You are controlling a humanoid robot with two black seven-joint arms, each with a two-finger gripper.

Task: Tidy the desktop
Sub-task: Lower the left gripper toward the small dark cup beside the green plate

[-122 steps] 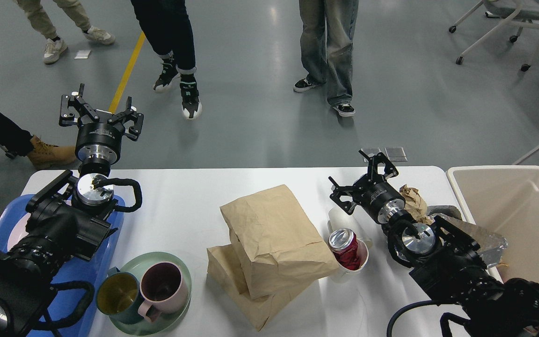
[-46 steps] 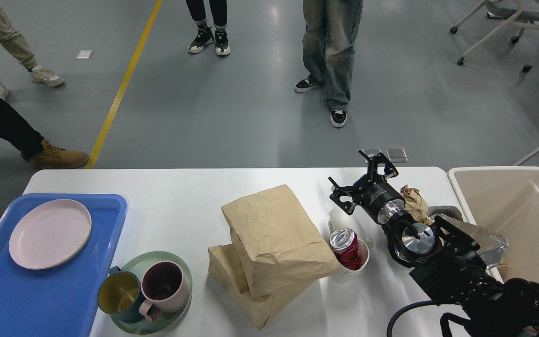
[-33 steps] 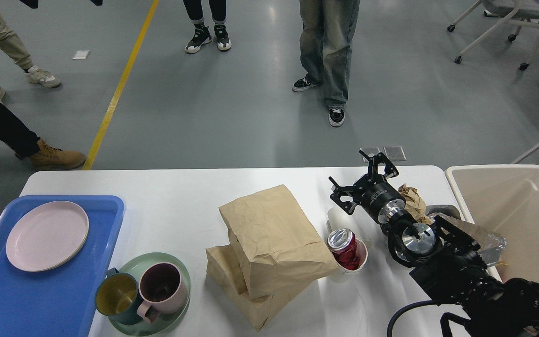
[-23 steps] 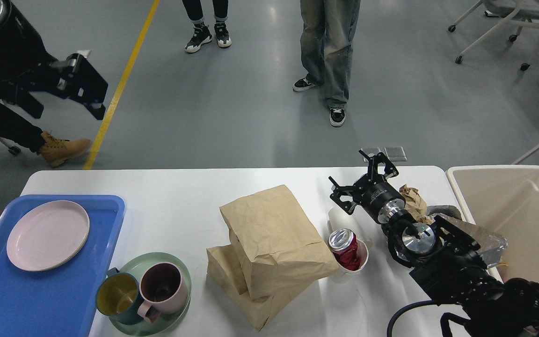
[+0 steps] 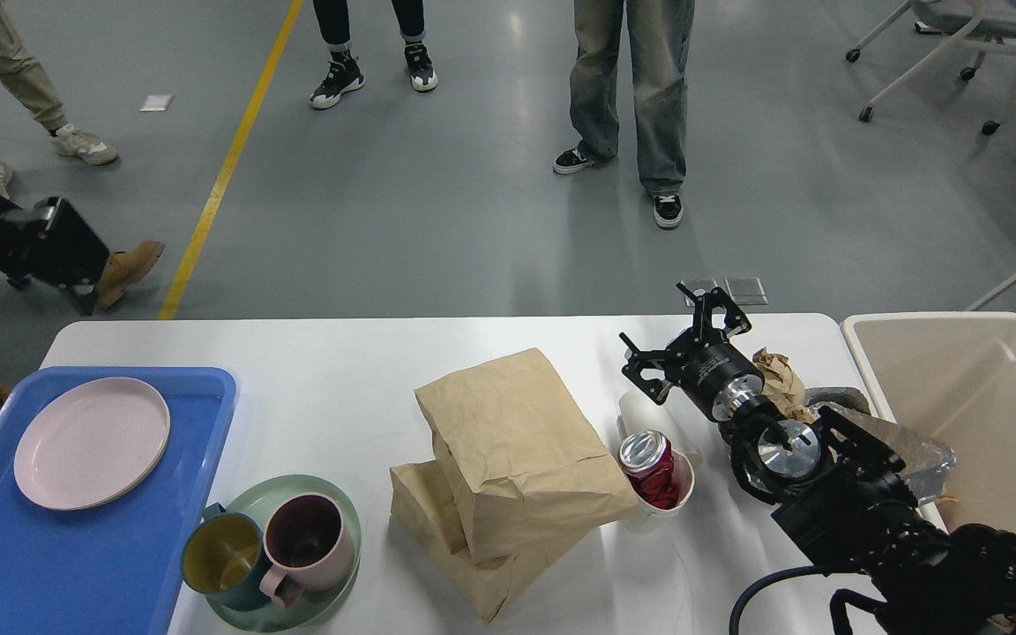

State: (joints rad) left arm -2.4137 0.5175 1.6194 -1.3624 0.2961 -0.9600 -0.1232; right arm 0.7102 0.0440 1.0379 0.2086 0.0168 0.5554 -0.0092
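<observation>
The white desktop [image 5: 340,370] fills the lower part of the head view. Two brown paper bags [image 5: 517,441] lie stacked at its middle. A crushed red can [image 5: 649,459] sits in a white cup right of them. My right gripper [image 5: 681,335] is open and empty, above the desktop behind the cup and next to a crumpled brown paper ball [image 5: 780,375]. A blurred black part of my left arm [image 5: 49,251] shows at the far left, beyond the desktop; its fingers cannot be told apart.
A blue tray [image 5: 120,564] with a pink plate [image 5: 92,441] lies front left. A green plate [image 5: 336,586] holds a yellow-lined mug [image 5: 221,556] and a pink mug [image 5: 307,538]. A beige bin [image 5: 984,388] stands at right, crumpled foil [image 5: 918,450] at its edge. People stand beyond the table.
</observation>
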